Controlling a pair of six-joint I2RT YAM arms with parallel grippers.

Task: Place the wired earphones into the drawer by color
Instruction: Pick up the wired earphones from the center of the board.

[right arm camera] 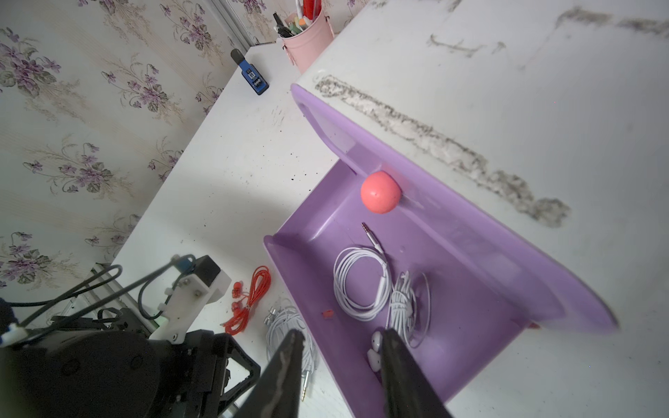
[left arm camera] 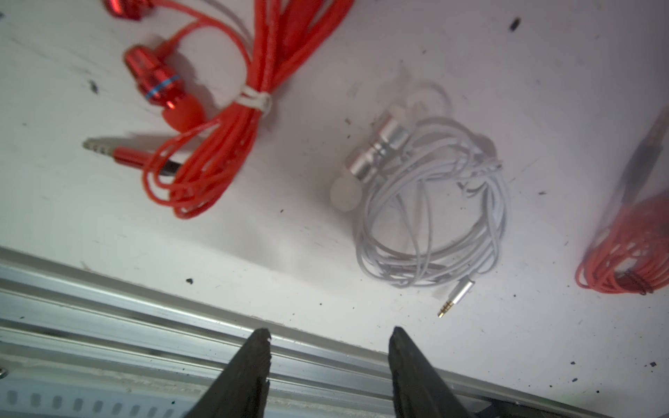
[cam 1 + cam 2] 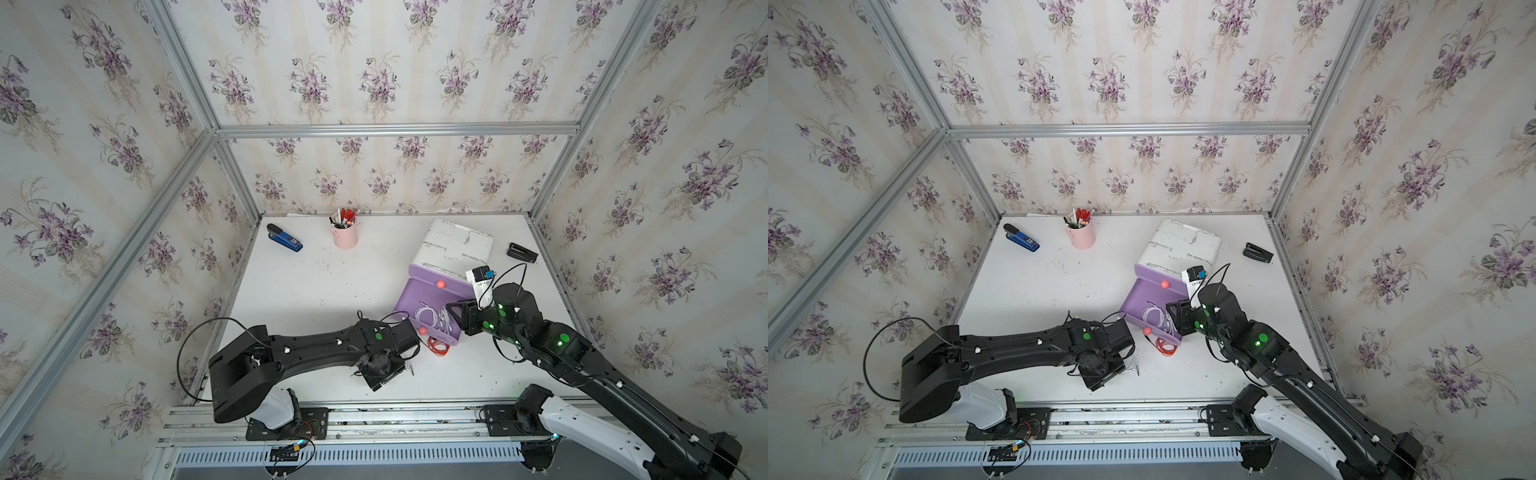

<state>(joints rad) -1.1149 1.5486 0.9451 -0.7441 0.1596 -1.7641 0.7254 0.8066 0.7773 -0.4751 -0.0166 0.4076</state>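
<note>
Both top views: high over the near edge, looking down at the whole counter (image 3: pixel 316 291). Left wrist: close above its near strip. Right wrist: close, facing far-left into the purple drawer (image 1: pixel 470 289). I find one white earphones bundle (image 2: pixel 434 202) in both wrist views.

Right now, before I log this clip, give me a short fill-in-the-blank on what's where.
1. The earphones lying in the open purple drawer are ___.
2. The left claw is open and holds ___.
3. The cup of pens at the back is ___.
Missing: white; nothing; pink.
</note>
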